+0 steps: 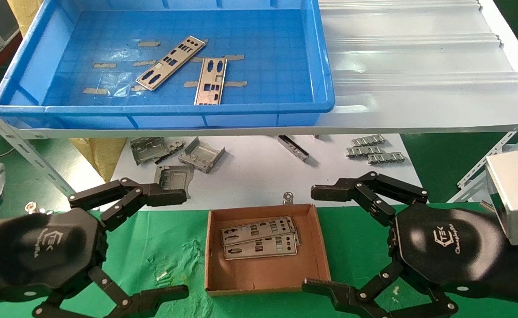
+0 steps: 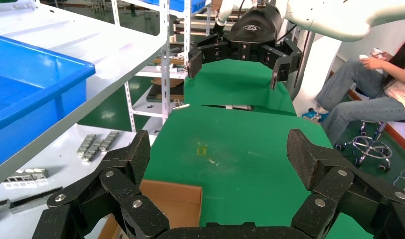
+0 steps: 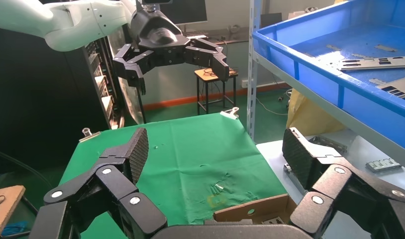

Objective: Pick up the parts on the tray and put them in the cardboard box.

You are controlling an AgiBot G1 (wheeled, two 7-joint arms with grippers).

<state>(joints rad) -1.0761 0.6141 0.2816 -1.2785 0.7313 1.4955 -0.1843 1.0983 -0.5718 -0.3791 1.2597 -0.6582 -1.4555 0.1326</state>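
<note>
Two parts lie on the floor of the tray (image 1: pixel 29 62), up on the far shelf (image 1: pixel 417 66): one plate (image 1: pixel 171 62) slants toward the tray's middle, the other plate (image 1: pixel 211 81) lies just to its right, near the tray's near wall, the two close but apart; tan tape scraps (image 1: pixel 104 65) dot the grid floor around them. Nearer to me, the cardboard box (image 1: pixel 263 269) sits on the green cloth (image 1: pixel 161 247) between my two grippers, and it already holds a few plates (image 1: pixel 259 238) stacked overlapping in its far half. My left gripper (image 1: pixel 186 243) hovers to the left of the box, jaws spread wide and holding nothing; my right gripper (image 1: pixel 311 238) hovers to the right of the box, jaws likewise wide apart and empty — the two face each other across it. Beyond the box, on the white sheet (image 1: pixel 250 172) under the shelf, lie bent grey brackets (image 1: pixel 175 157) to the left and small ridged strips (image 1: pixel 373 150) to the right; a person (image 2: pixel 374 94) sits on a stool far off beyond my right arm.
</note>
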